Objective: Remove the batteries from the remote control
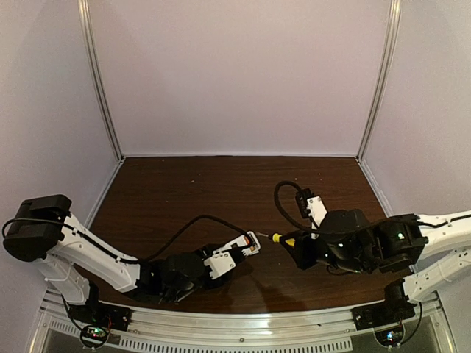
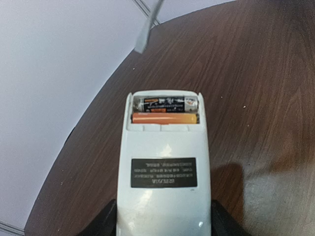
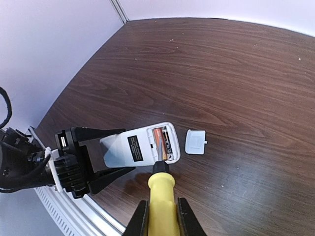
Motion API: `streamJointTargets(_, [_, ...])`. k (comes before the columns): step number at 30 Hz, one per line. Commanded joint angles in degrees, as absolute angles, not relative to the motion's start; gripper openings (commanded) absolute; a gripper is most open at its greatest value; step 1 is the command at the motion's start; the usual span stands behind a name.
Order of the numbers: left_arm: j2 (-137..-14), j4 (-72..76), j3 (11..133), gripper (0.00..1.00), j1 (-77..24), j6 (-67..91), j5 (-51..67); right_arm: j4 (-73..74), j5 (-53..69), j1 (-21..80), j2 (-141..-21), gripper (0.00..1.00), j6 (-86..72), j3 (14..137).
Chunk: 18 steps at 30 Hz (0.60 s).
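Reaching in from the left, the left gripper (image 1: 229, 257) had its fingers (image 2: 106, 222) clamped on the two long edges of the remote (image 2: 165, 196), gripping it at the end away from the battery bay. The remote lay back side up, a dark label (image 2: 164, 172) across its middle, and seemed raised off the table (image 2: 256, 73), with its shadow on the wood beneath. At its far end the bay stood uncovered, and both batteries were seated there side by side: the orange one (image 2: 164, 118) nearer the label, the dark one (image 2: 165, 103) against the end wall. A small white cover (image 3: 195, 141) lay flat on the table just beyond that end, apart from the remote. Further right, the screwdriver (image 3: 161, 196) pointed at the open bay; whether its tip touched anything could not be told. The right gripper (image 3: 161, 219) was closed tight on its yellow handle.
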<state>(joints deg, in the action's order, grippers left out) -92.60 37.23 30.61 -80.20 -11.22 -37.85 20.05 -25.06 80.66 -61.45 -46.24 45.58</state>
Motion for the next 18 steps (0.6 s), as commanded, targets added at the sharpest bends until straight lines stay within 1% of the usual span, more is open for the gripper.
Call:
streamJointTargets(1, [-92.8, 40.0, 30.0, 0.0, -80.4, -12.3, -33.8, 36.3, -26.3, 81.0, -62.5, 0.0, -36.3, 52.9])
streamJointTargets(5, [-92.5, 38.9, 29.7, 0.0, -80.4, -12.3, -30.7, 40.2, -23.4, 81.0, -63.3, 0.0, -30.2, 54.4])
streamJointTargets(10, [-91.9, 37.7, 29.2, 0.0, -80.4, -12.1, -26.9, 45.2, -18.5, 81.0, -64.1, 0.0, -26.6, 55.7])
streamJointTargets(14, [-91.8, 36.2, 29.5, 0.0, -80.4, -11.6, -25.3, 44.3, -14.0, 81.2, -63.5, 0.0, -23.1, 54.7])
streamJointTargets(18, [-91.2, 34.0, 29.8, 0.0, -80.3, -10.6, -22.3, 44.4, -12.0, 82.1, -64.6, 0.0, -20.6, 54.3])
